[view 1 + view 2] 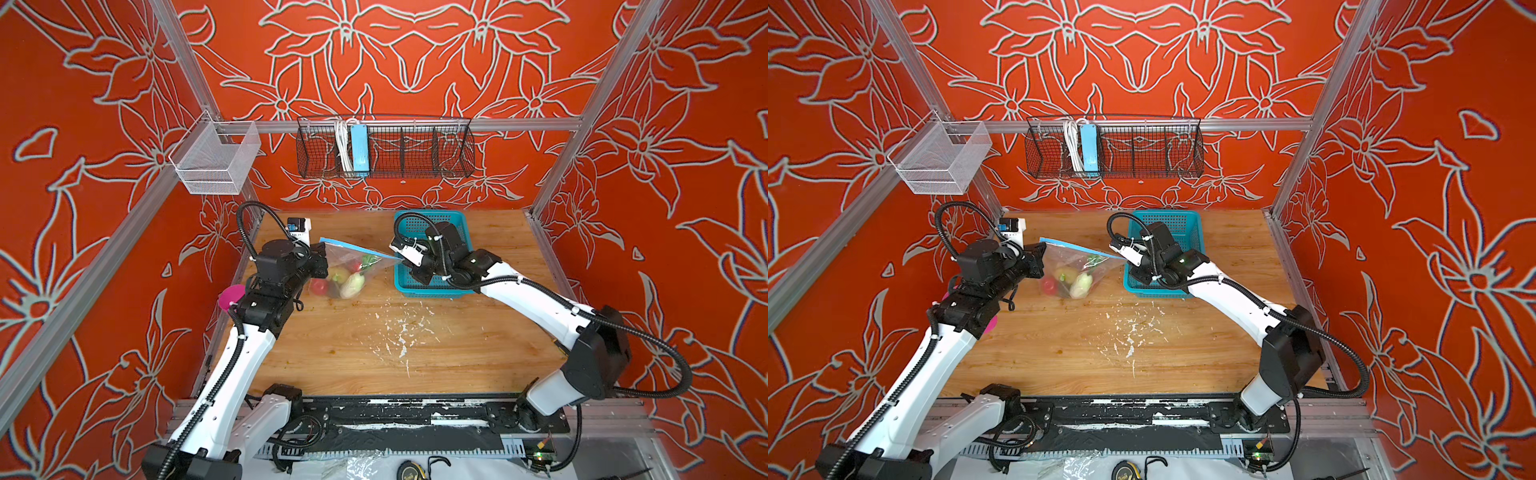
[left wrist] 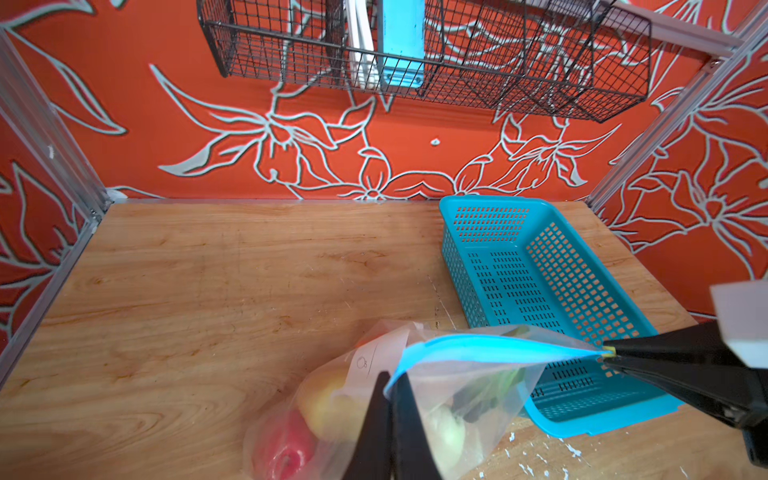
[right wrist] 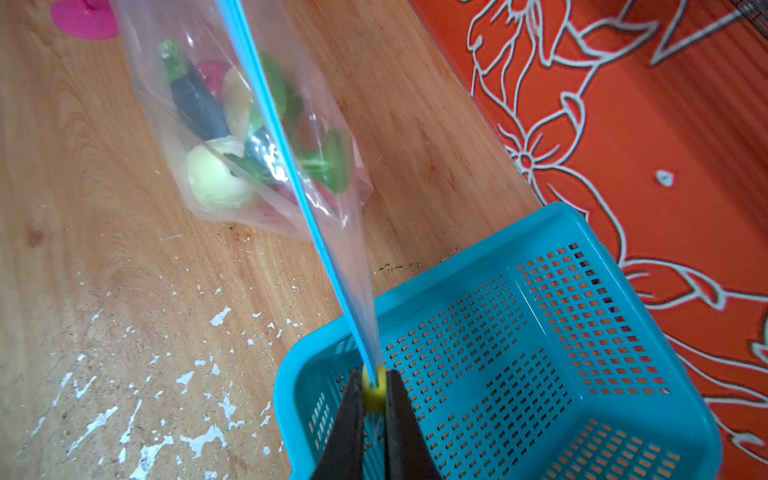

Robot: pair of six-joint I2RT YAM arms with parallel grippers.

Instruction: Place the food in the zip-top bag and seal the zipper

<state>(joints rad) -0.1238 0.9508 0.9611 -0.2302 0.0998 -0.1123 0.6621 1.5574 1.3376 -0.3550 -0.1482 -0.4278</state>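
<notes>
Wood, pale and scuffed, makes the table [image 1: 457, 353], and white flecks [image 1: 399, 332] are scattered around its middle, nearest the arms' bases. Farther in, at about 11 o'clock from the middle, the clear bag [image 1: 345, 257] sags onto the wood. Its mouth is lifted and stretched tight between the two arms.

The left gripper [image 2: 390, 384] has its fingers pinched together on the 9 o'clock end of the blue zipper [image 2: 498, 347]. The right gripper [image 3: 372, 380] has its fingers clamped on the small yellow slider [image 3: 374, 399] at the 3 o'clock end. It is over the 9 o'clock side of the teal basket [image 1: 440, 224], which sits at 1 o'clock.

Inside the bag lie a red apple [image 1: 319, 286], a red-yellow fruit [image 1: 337, 274], a white radish [image 1: 353, 284] and a dark eggplant [image 3: 195, 104]. A pink disc [image 1: 230, 296] lies at 9 o'clock, partly under the left arm.

On the back wall, at 12 o'clock, hangs a black wire rack [image 1: 415, 153] holding a blue box [image 1: 359, 149].
</notes>
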